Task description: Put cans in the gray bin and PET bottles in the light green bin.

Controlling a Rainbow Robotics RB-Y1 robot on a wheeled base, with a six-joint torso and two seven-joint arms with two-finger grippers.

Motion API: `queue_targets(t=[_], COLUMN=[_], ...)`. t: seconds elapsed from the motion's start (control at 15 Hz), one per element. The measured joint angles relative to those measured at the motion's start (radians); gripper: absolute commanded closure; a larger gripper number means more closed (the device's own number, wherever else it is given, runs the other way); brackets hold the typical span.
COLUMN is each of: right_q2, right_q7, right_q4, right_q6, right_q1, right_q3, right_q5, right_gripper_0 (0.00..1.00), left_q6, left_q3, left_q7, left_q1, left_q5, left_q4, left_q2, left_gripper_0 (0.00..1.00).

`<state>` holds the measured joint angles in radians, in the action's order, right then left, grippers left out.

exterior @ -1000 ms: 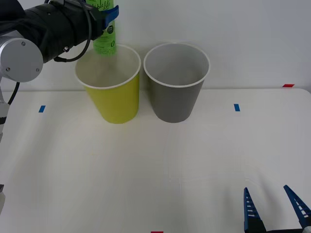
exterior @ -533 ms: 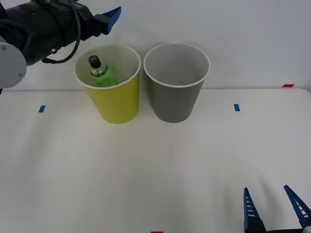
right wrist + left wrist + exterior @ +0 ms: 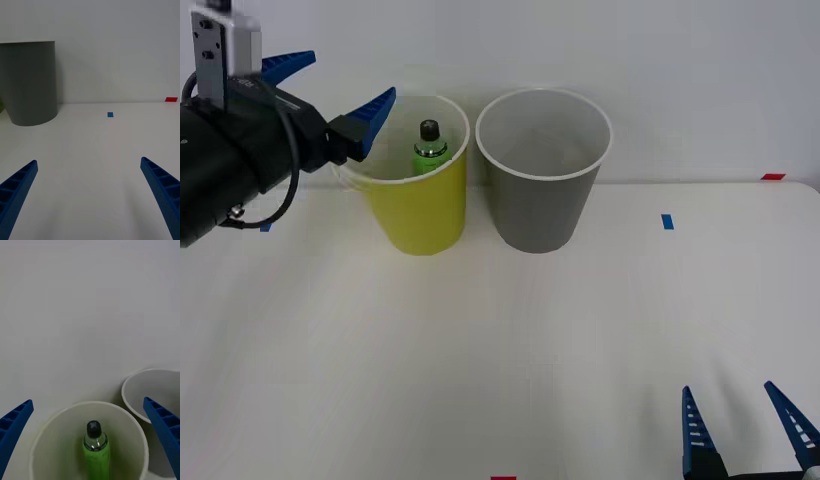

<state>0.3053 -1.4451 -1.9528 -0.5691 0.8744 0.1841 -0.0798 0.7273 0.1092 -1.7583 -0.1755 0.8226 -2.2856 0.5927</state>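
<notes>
PET bottle stood inside light green bin. Left gripper, jaws spread and empty, hovered beside the rim; a careless swing could tip the bin.

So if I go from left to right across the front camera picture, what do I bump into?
Left end effector → PET bottle inside the light green bin → gray bin → blue tape mark → right end effector, low at the near edge.
</notes>
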Motion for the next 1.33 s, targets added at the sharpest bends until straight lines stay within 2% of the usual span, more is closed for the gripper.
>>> queue_targets(t=[0.2,0.4,0.6,1.0,1.2,1.33], right_q2=[0.000,0.000,0.000,0.000,0.000,0.000], right_q7=[0.000,0.000,0.000,0.000,0.000,0.000], right_q4=[0.000,0.000,0.000,0.000,0.000,0.000], right_q6=[0.000,0.000,0.000,0.000,0.000,0.000], right_q1=[0.000,0.000,0.000,0.000,0.000,0.000], right_q3=[0.000,0.000,0.000,0.000,0.000,0.000], right_q5=[0.000,0.000,0.000,0.000,0.000,0.000], right_gripper_0=[0.05,0.05,0.05,0.05,0.05,0.05], left_q6=[-0.038,-0.089,-0.183,-0.351,-0.378,-0.384], left_q3=[0.002,-0.003,-0.061,-0.119,-0.117,-0.115], left_q7=[-0.007,-0.024,-0.039,-0.026,-0.015,-0.017], left_q1=[0.169,0.336,0.456,0.569,0.591,0.611], left_q5=[-0.006,-0.011,-0.030,-0.124,-0.124,-0.126], left_q4=[-0.098,-0.167,-0.185,-0.184,-0.184,-0.184], left_q2=[-0.016,-0.065,-0.086,-0.008,0.038,0.041], left_gripper_0=[0.00,0.00,0.00,0.00,0.00,0.00])
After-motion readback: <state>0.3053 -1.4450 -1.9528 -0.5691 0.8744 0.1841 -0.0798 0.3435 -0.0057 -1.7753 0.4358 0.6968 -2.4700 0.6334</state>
